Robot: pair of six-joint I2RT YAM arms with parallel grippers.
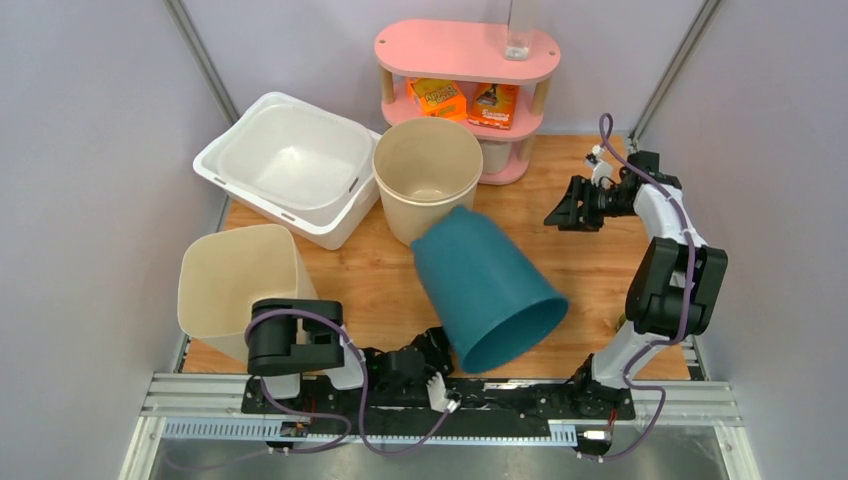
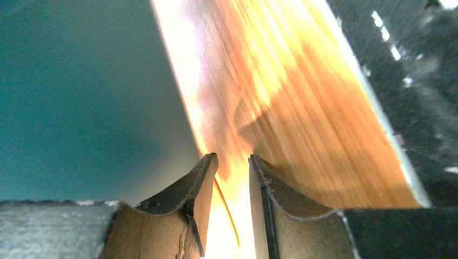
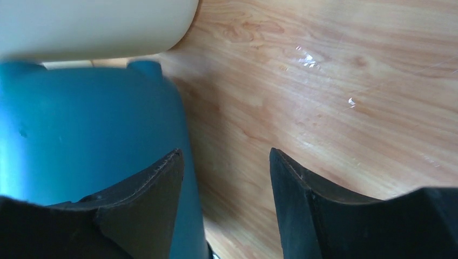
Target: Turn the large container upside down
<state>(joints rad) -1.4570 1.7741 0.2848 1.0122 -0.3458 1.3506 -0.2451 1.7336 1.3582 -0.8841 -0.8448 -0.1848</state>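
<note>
- Left gripper (image 2: 233, 159): in the left wrist view its two fingers stand close together with only a narrow slit between them. Glare fills the slit, and it cannot be told whether they pinch anything.
- Large teal container (image 1: 485, 285): it lies tilted on the wooden table (image 1: 590, 265), mouth toward the near edge and base toward the far side. In the top view the left gripper sits low at the near-left part of its rim.
- The same container fills the left of the left wrist view, and its edge runs down to the left fingertip.
- Right gripper (image 3: 224, 154): jaws spread wide and holding nothing, over bare table. The container's base end lies just beside its left finger.
- In the top view the right gripper is on the far right of the table, apart from the container.
- Round beige bin (image 1: 427, 175): upright, directly behind the teal container's base. Contact between the two cannot be confirmed.
- Square beige bin (image 1: 235, 275): at the near-left corner, beside the left arm.
- White tubs (image 1: 290, 160): nested, at the far left.
- Pink shelf (image 1: 465, 50): at the far edge, with two orange boxes (image 1: 437, 97) on its middle tier.
</note>
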